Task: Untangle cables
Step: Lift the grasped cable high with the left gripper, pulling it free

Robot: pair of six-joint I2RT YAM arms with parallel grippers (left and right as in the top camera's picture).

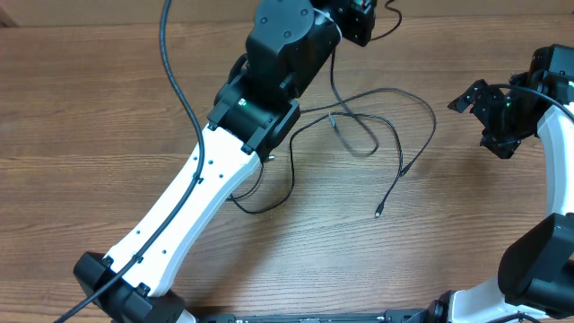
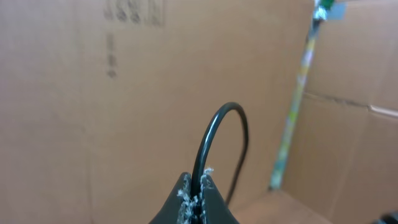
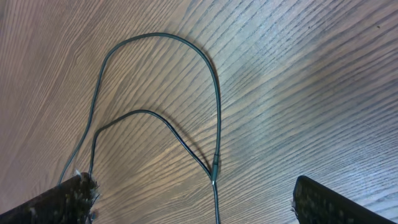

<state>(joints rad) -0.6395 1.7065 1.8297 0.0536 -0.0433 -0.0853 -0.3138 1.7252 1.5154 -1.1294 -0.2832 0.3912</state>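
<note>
Two arms stand at the near edge of a brown wood-grain worktop. The white left arm slants up from the near left corner towards the far middle.

The right gripper hangs low over the right side of the worktop with its jaws spread wide and nothing between them. In its wrist view the right gripper looks down on the bare grain, where two black loops lie, one inside the other, meeting at a small joint.

The cables lie loose in the middle of the worktop, between the two arms, crossing in open curves. One free plug points towards the near edge, and a further loop runs under the left arm. How many separate cords there are I cannot tell.

At the far edge, the left gripper is closed on one black strand of the cables, which drops from it to the worktop. Its wrist view shows the left gripper pinching that strand, which arches upward.

Beyond it stands a cardboard wall. It bears printed marks at the upper left, too blurred to read. One striped rod leans against the cardboard at the right.
</note>
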